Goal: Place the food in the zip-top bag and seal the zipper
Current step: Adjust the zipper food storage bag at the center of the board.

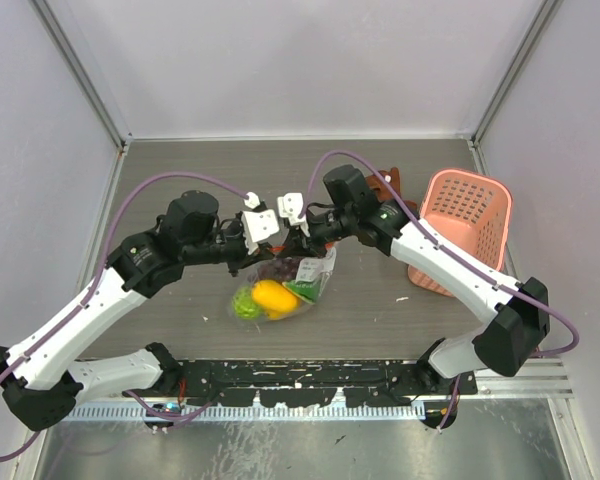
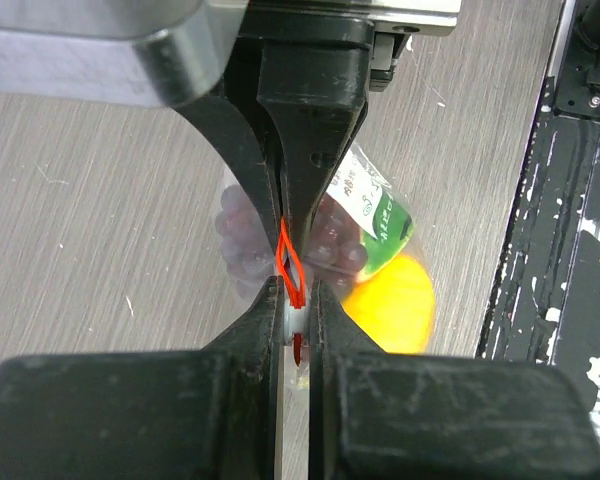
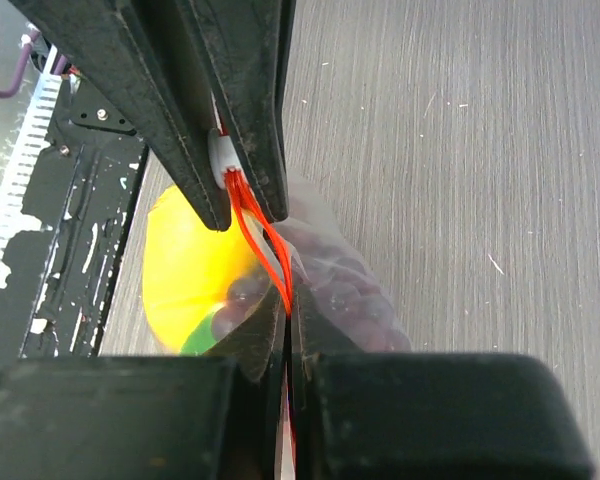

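Left and right jaws both clenched on the orange-red zipper, zip-top bag beneath them

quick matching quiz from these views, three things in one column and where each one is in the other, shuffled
Things:
1 zipper
2 yellow-orange fruit
3 pink basket

Places:
a apart from the zip-top bag, off to its right
b pinched between the left hand and the right hand
c inside the zip-top bag

Pairs: 1-b, 2-c, 3-a
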